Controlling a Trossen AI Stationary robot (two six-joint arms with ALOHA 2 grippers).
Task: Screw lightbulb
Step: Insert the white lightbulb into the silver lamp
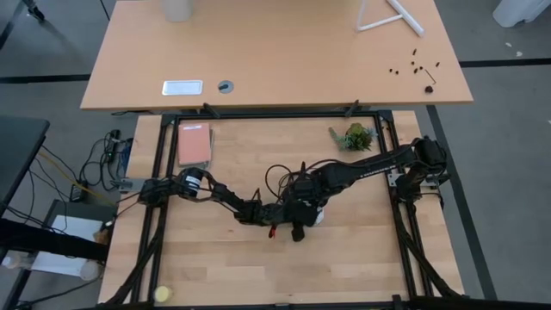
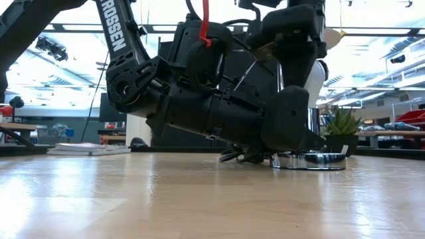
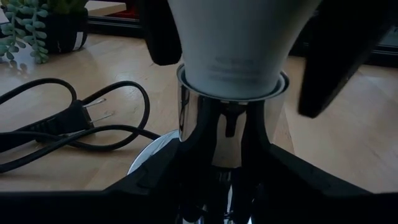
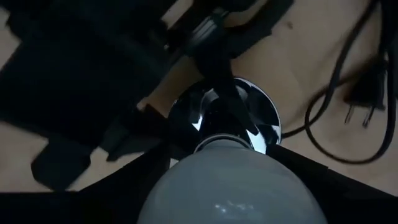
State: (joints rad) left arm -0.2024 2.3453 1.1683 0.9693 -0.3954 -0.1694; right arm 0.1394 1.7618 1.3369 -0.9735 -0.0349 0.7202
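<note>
Lightbulb: the white lightbulb (image 3: 231,46) is seen upright at the centre of the table, its narrow end seated in the chrome socket (image 3: 214,127).
Socket: the socket is shown standing on a round silvery base (image 2: 312,160), low and right of centre in the low view.
Right gripper: the right gripper (image 4: 239,186) is seen over the bulb's rounded end, its fingers (image 4: 121,180) placed on either side of the glass; whether they press the glass cannot be told.
Left gripper: the left gripper (image 3: 214,186) is pictured low at the socket, its dark fingers (image 3: 149,183) set around the chrome stem, apparently clamping it.
Cord: a black cord (image 3: 93,118) with a plug is shown lying on the wood just beside the base.
Plant: a small potted plant (image 1: 355,136) is seen at the table's upper right.
</note>
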